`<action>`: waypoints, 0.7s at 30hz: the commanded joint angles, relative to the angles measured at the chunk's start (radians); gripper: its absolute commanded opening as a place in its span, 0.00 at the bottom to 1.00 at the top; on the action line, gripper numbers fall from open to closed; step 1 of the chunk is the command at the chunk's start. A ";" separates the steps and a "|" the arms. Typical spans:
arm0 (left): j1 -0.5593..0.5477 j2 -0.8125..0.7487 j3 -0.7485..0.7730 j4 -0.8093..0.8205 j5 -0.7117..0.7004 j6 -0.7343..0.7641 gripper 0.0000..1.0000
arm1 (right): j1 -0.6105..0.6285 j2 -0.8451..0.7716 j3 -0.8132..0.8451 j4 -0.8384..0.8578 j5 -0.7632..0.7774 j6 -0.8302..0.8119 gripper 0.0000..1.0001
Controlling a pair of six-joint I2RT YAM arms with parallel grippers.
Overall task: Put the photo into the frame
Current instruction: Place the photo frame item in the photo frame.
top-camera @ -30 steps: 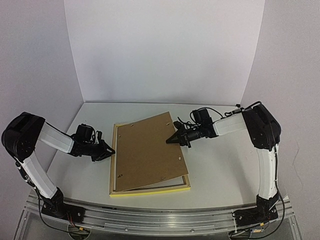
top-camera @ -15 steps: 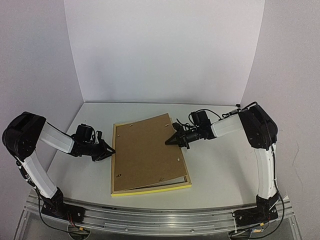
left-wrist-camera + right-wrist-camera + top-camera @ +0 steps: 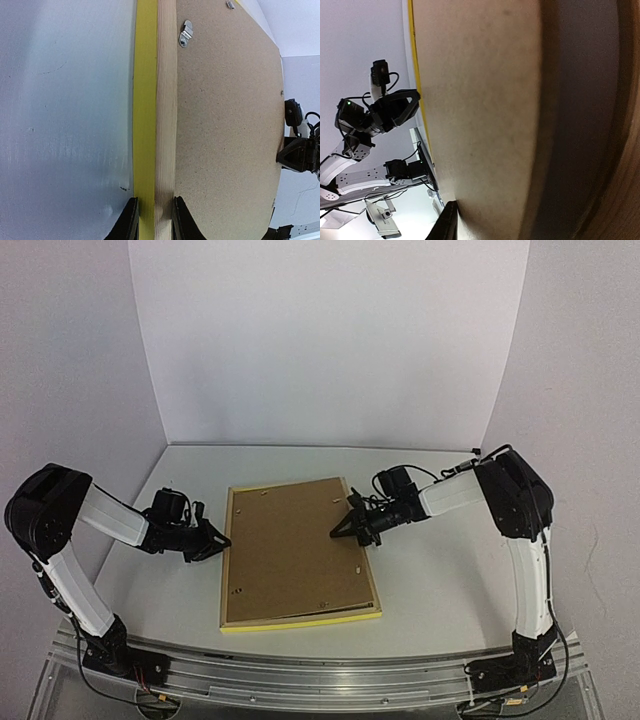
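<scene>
The frame (image 3: 300,621) lies face down, its yellow wooden rail (image 3: 165,125) running up the left wrist view. A brown backing board (image 3: 295,550) sits inside it, its right side still slightly raised, and fills the right wrist view (image 3: 480,100). The photo is hidden. My left gripper (image 3: 218,543) is shut on the frame's left rail, one finger on each side (image 3: 154,217). My right gripper (image 3: 343,528) has the board's right edge between its fingers, just inside the rail. One of its fingers (image 3: 447,222) shows against the board's surface. The board is not yet free of it.
A metal turn tab (image 3: 185,33) sits on the board near the left rail. White walls (image 3: 330,340) close the back and both sides of the table (image 3: 440,580). The right gripper also shows far off in the left wrist view (image 3: 296,155).
The backing board's raised right side has come down but is not yet fully seated in the frame. My right gripper moved down with it and is opening. The left gripper has held still.
</scene>
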 commanded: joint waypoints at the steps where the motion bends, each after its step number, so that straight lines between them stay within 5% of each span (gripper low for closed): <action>1: -0.012 0.038 -0.016 -0.093 -0.001 -0.003 0.05 | 0.010 -0.046 -0.019 -0.085 0.084 -0.030 0.30; 15: -0.012 0.045 -0.010 -0.095 -0.004 -0.009 0.04 | 0.003 -0.194 0.039 -0.484 0.407 -0.160 0.65; 21: -0.012 0.045 -0.004 -0.097 0.006 0.000 0.04 | 0.003 -0.194 0.056 -0.514 0.422 -0.158 0.68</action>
